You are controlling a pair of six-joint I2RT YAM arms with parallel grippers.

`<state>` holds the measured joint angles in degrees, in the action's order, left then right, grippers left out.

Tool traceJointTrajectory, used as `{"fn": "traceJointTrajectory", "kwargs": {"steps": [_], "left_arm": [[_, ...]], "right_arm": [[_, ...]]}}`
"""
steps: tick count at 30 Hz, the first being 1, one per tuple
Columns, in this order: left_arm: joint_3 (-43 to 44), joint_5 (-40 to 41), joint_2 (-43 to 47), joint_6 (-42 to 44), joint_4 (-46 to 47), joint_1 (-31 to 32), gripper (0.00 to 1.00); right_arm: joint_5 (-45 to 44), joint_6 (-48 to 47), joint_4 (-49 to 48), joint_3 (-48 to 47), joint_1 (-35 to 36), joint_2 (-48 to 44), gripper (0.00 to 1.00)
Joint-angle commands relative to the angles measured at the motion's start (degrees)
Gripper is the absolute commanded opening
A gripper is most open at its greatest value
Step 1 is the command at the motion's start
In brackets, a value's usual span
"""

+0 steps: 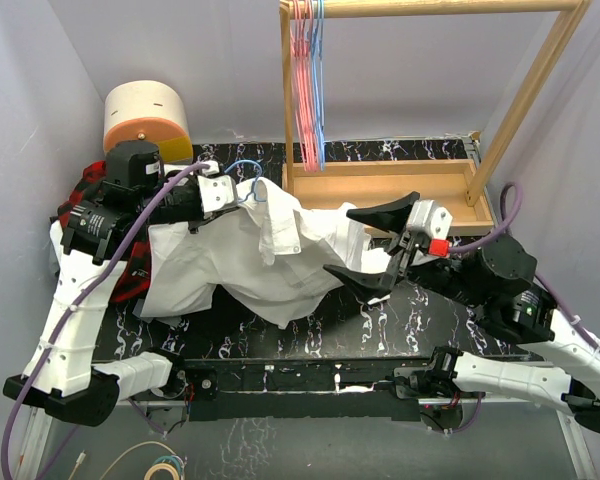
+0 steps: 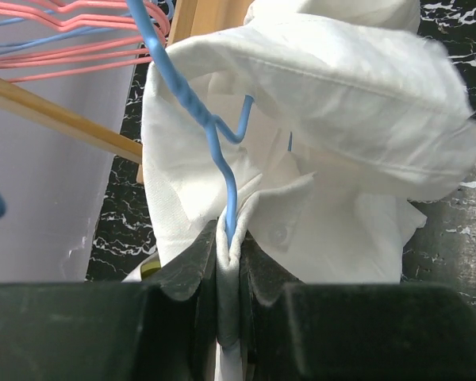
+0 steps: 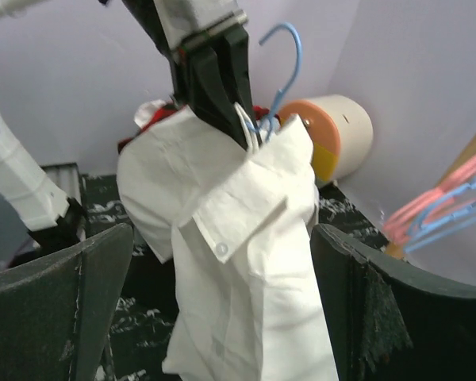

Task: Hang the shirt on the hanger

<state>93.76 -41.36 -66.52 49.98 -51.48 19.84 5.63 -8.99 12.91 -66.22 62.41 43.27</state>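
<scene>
The white shirt (image 1: 245, 250) hangs from my left gripper above the table, its collar end lifted. My left gripper (image 1: 212, 200) is shut on a fold of that fabric together with the wire of the light-blue hanger (image 1: 242, 170). In the left wrist view, the hanger (image 2: 214, 135) runs down into the shut jaws (image 2: 230, 246) with the shirt (image 2: 341, 103) draped past it. My right gripper (image 1: 370, 245) stands wide open at the shirt's right edge. Seen from the right wrist, the shirt (image 3: 246, 262) hangs between the spread fingers (image 3: 55, 302) without touching them, under the hanger's hook (image 3: 289, 55).
A wooden rack (image 1: 380, 185) stands at the back right, with pink and blue hangers (image 1: 308, 80) on its top rail. A cream, orange and yellow roll (image 1: 145, 120) sits back left. A red-and-black plaid garment (image 1: 130, 275) lies under the left arm.
</scene>
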Motion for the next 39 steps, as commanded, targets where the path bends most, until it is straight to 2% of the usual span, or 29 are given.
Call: {"fn": "traceJointTrajectory", "kwargs": {"steps": [1,10,13,14,16,19,20,24,29,35,39], "left_arm": [[1.3,-0.6,1.9,2.8,0.8,-0.1,0.0],[4.7,-0.8,1.0,-2.3,2.3,-0.1,0.0],[4.4,-0.8,1.3,-1.8,1.8,-0.1,0.0],[4.2,-1.1,1.5,-1.7,1.7,-0.1,0.0],[4.0,-2.0,1.7,-1.2,1.1,-0.1,0.0],[4.1,-3.4,2.0,1.0,-0.9,-0.1,0.0],[4.1,-3.6,2.1,1.8,-1.2,-0.1,0.0],[4.0,-3.1,2.7,4.0,-1.2,-0.1,0.0],[5.8,-4.5,2.4,7.4,-3.9,-0.1,0.0],[6.0,-6.3,2.9,7.7,-3.1,-0.1,0.0],[9.1,-10.1,1.8,7.1,-4.4,-0.1,0.0]], "right_arm": [[-6.5,-4.6,9.9,2.0,0.0,0.1,0.98],[-25.8,-3.8,4.0,8.9,0.1,3.8,0.96],[-31.6,-6.7,-1.4,12.7,0.1,2.2,0.87],[-33.2,-7.7,-3.0,13.7,0.0,1.9,0.81],[-36.0,-9.9,-6.0,15.5,0.0,1.8,0.6],[-37.9,-11.9,-10.0,17.8,0.0,1.3,0.11],[-37.7,-12.6,-11.5,18.9,-0.1,0.5,0.08],[-35.5,-14.8,-14.7,23.4,-3.8,-4.0,0.08],[-29.9,-14.2,-9.7,23.0,-13.3,-9.9,0.08],[-25.3,-12.8,-0.2,18.3,-14.2,-9.3,0.08],[-25.7,-16.1,0.9,17.2,-14.2,-7.9,0.08]]}}
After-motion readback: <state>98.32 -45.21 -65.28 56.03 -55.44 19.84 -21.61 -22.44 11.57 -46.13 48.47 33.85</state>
